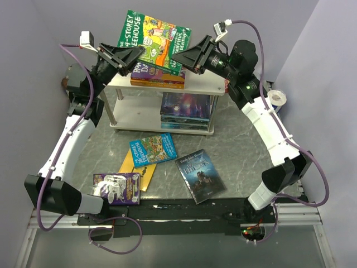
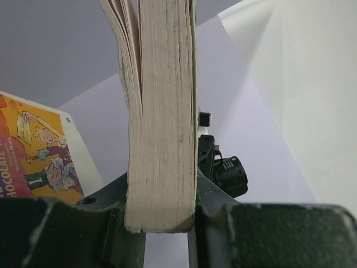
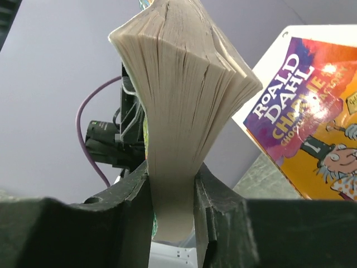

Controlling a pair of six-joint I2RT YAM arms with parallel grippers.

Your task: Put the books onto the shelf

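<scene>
Green book is held in the air at upper centre of the overhead frame, above the shelf. Left gripper is clamped on its page edge. Right gripper is clamped on the opposite edge, pages fanning above the jaws. Roald Dahl book lies on the top board. Blue book, castle book and purple book lie on the table, lower centre.

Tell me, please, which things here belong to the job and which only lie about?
Job: green Treehouse book, Roald Dahl book, blue Treehouse book, castle book, purple book, yellow book, stacked books below, shelf.
Lying about: white round thing by the right arm.
</scene>
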